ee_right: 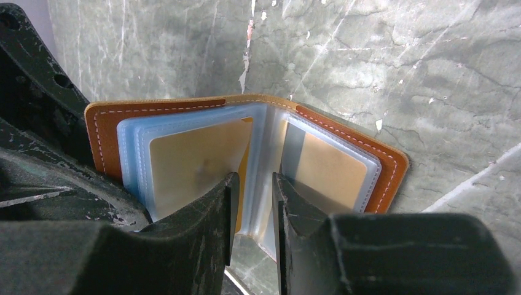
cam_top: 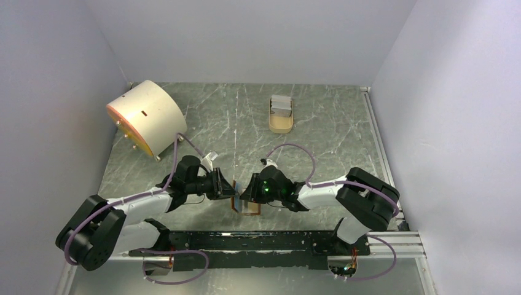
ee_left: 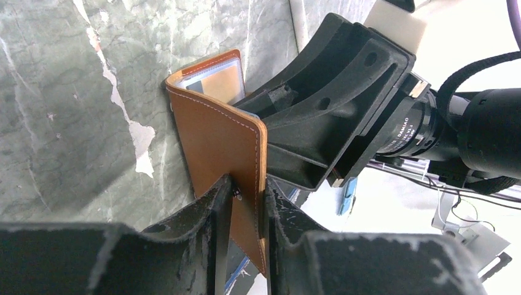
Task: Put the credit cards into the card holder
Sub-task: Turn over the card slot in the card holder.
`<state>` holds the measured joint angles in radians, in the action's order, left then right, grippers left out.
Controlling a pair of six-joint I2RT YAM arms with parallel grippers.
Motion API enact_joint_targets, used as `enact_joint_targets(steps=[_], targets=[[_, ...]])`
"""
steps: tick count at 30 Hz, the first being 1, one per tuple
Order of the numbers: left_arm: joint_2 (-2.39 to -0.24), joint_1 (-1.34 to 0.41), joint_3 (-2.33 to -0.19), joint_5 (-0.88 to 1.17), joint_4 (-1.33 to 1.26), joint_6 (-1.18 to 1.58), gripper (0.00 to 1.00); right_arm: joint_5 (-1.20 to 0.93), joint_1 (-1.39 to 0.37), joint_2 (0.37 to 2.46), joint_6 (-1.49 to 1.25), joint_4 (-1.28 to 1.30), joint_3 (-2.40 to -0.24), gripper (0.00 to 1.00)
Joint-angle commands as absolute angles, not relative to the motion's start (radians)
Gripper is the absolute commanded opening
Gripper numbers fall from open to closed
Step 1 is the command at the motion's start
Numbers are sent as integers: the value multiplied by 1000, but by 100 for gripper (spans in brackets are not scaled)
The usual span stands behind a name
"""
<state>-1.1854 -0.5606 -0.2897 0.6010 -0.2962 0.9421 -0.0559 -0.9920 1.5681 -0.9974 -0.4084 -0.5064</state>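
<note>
The left jaws stood narrowly apart on either side of the brown leather cover of the card holder [ee_left: 215, 141], near its raised upper edge. We could not tell whether they pressed the leather or only flanked it. The right jaws were also narrowly parted, reaching into the open holder from the other side, with the clear plastic sleeves [ee_right: 264, 153] near the spine running between them. We could not tell whether those sleeves were pinched.

The card holder lay on the table with its left cover raised and was spread like a book, its stitched cover outward and its light blue sleeves fanned inside. It sat between the two arms, close to the middle of the near edge of the tabletop [cam_top: 332, 153].

Well apart from it, toward the far edge, a tan oval tray [cam_top: 281, 128] held the pale grey credit cards [cam_top: 281, 106]. A big cream drum [cam_top: 144, 117] lay on its side in the far left corner.
</note>
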Motion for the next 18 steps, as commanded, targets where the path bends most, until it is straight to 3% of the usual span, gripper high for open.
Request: enact_joint_targets(steps=[1, 7, 12, 18], targets=[[-1163, -568, -277, 673, -417, 960, 22, -43, -993, 1590, -982, -392, -505, 32], [-1161, -569, -278, 660, -406, 951, 9, -43, -993, 1590, -980, -393, -506, 32], [-1172, -569, -271, 660, -424, 952, 9, -46, -993, 1595, -981, -400, -504, 32], [-1185, -569, -241, 703, -538, 993, 18, -51, -993, 1607, -983, -409, -504, 32]])
